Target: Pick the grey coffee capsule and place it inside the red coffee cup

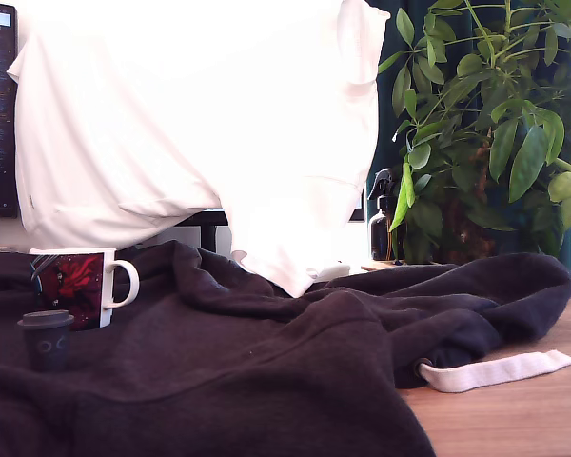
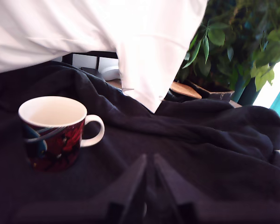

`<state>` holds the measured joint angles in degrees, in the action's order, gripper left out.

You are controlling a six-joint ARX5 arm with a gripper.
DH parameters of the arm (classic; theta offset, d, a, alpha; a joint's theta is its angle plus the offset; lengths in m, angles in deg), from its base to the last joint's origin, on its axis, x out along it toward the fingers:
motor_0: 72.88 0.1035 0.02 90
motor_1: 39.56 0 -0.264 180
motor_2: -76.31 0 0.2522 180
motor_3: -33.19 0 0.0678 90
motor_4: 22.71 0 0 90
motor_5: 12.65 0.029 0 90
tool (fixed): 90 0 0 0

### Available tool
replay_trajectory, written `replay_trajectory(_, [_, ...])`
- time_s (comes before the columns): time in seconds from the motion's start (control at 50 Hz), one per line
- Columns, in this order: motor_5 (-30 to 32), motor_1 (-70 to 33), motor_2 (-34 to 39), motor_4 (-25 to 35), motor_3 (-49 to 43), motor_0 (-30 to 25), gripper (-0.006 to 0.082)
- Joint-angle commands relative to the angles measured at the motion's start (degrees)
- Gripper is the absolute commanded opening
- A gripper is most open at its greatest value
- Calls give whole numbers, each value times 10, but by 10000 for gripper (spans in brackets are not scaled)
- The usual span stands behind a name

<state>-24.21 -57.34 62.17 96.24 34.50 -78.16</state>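
The grey coffee capsule (image 1: pixel 47 338) stands upright on the dark cloth (image 1: pixel 266 371), just in front of the red coffee cup (image 1: pixel 76 286), at the exterior view's left. In the wrist view the gripper (image 2: pixel 149 163) has its two fingers close together, almost touching, with nothing between them. The cup (image 2: pixel 56 133) is near it on the cloth, handle toward the gripper; the capsule does not show there.
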Motion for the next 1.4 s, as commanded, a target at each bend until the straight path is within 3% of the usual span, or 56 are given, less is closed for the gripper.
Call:
replay_trajectory(0.0, [10,-9,11,-31,21,-21,692])
replay_trajectory(0.04, [21,-16,11,-50,20,-32,729])
replay_trajectory(0.44, [76,-127,11,-128,29,-86,732])
replay_trajectory(1.04, [90,-406,7,-120,231,-89,731])
replay_trajectory(1.38, [105,-571,-58,-112,274,-99,731])
